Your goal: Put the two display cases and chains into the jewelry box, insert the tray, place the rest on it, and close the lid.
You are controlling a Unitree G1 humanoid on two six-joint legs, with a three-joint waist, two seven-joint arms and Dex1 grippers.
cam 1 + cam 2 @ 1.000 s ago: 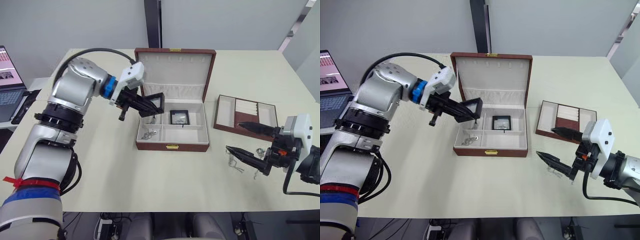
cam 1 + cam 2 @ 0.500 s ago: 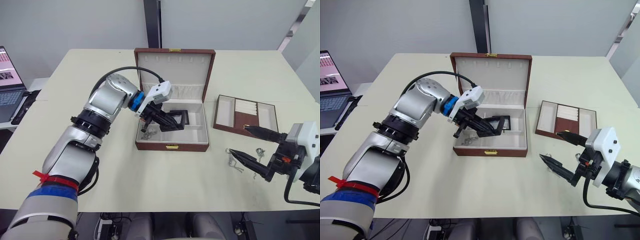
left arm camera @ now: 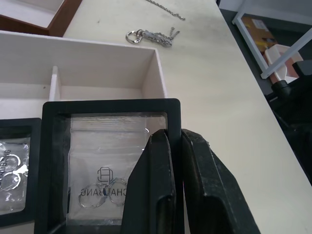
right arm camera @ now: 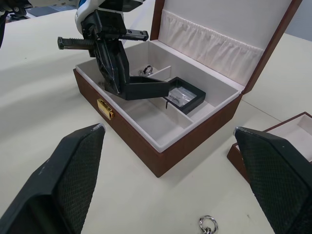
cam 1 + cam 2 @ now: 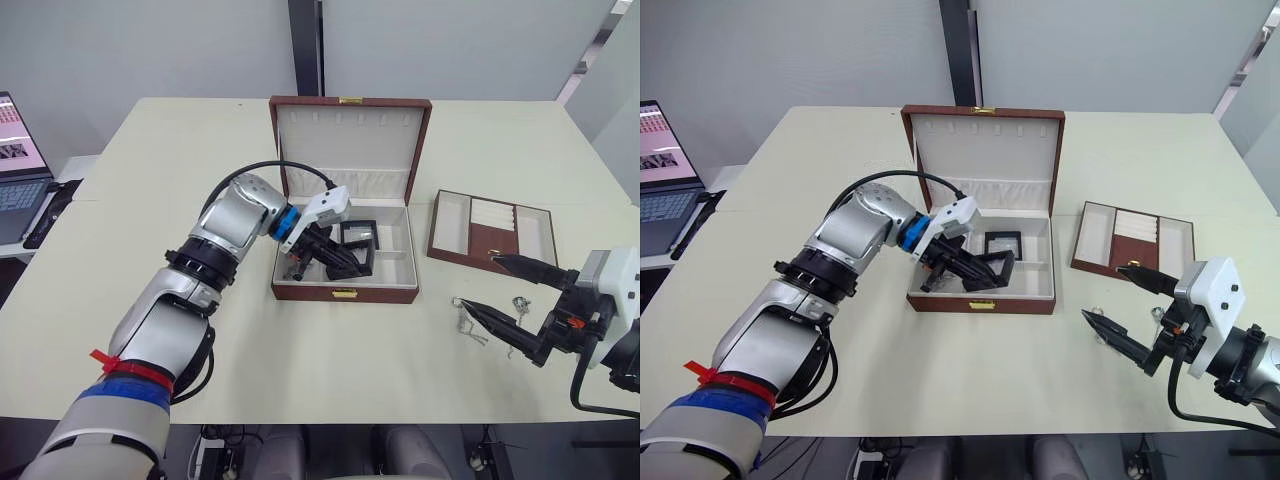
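1. We see the left gripper (image 3: 170, 161) clenched on one edge of a display case (image 3: 109, 161): its two black fingers (image 3: 156, 195) pinch the frame's rim from either side, and the clear centre with its small rings lies just beside them.
2. That held case hangs low inside the jewelry box (image 5: 345, 290), over its front compartments, tilted rather than flat.
3. A second display case (image 5: 358, 236) lies flat in the box, in the rear middle compartment, just beside the held one; that makes two cases, both within the box walls.
4. The lid (image 5: 350, 140) stands open and upright at the box's rear edge.
5. The box sits at the middle of the desk (image 5: 200, 150); the tray (image 5: 492, 232) lies apart from it, toward the desk's right edge.
6. The right gripper (image 5: 510, 290) hovers near the desk's front right corner with its fingers spread wide, grasping nothing.
7. Chains (image 5: 470, 325) lie loose on the desk between those fingers and just beside them; a ringed one (image 5: 520, 303) is there too. We cannot count them exactly.
8. More chain links (image 4: 146, 71) rest in the box's front left compartment.
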